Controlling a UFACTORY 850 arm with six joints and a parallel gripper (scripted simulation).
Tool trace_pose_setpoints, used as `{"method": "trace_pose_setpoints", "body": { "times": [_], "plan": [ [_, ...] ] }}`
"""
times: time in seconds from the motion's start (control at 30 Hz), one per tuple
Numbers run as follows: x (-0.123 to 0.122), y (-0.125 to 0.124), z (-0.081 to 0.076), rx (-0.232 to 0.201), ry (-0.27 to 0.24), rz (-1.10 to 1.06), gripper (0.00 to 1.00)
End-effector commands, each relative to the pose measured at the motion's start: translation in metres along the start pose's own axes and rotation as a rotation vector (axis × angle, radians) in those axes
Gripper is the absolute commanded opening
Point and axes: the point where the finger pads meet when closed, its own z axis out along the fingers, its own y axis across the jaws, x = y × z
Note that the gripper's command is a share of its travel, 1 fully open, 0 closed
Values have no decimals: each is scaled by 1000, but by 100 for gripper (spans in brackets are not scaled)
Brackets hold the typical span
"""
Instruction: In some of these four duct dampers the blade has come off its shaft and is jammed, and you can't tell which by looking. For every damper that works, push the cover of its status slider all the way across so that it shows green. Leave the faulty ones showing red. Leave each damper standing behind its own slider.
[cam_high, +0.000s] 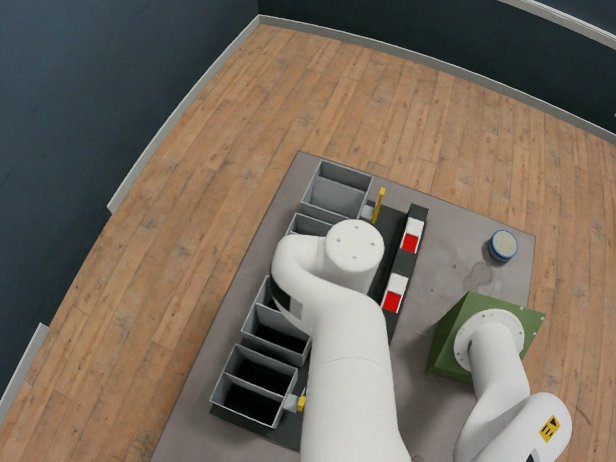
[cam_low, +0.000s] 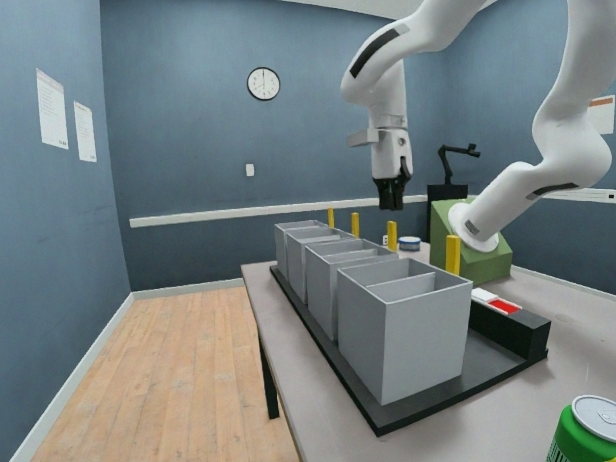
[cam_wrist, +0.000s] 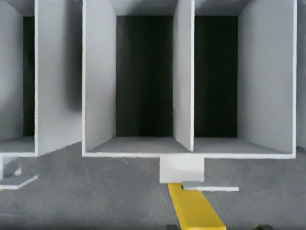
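Four grey open-topped dampers (cam_high: 340, 192) (cam_low: 405, 330) stand in a row on a black base (cam_low: 400, 415). Each has a yellow lever (cam_high: 378, 205) (cam_low: 392, 235) on its arm side. My gripper (cam_low: 391, 202) hangs partly open and empty above one of the middle levers. It is hidden under the arm in the overhead view. The wrist view looks straight down on one damper (cam_wrist: 145, 145), its blade (cam_wrist: 183, 75) upright, and its yellow lever (cam_wrist: 195, 207) below. On the black slider rail (cam_high: 417, 210) (cam_low: 510, 330) the visible white covers (cam_high: 414, 227) (cam_high: 398, 284) (cam_low: 484, 295) leave red (cam_high: 409, 243) (cam_high: 391, 301) (cam_low: 505, 306) showing.
The arm's green pedestal (cam_high: 450, 330) (cam_low: 480, 260) stands on the table (cam_high: 460, 235) beside the rail. A blue-rimmed round tin (cam_high: 502, 245) (cam_low: 409, 243) sits at the far end. A green can (cam_low: 585, 430) stands at the near corner.
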Motion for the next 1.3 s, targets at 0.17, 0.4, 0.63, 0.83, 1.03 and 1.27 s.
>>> {"method": "trace_pose_setpoints", "body": {
  "times": [0.17,0.4,0.63,0.83,1.03,1.27],
  "plan": [
    [72,-6,-14,-23,2,-2,39],
    [110,-9,-21,-35,2,-2,39],
    [110,-9,-21,-35,2,-2,39],
    [110,-9,-21,-35,2,-2,39],
    [110,-9,-21,-35,2,-2,39],
    [110,-9,-21,-35,2,-2,39]
  ]
}}
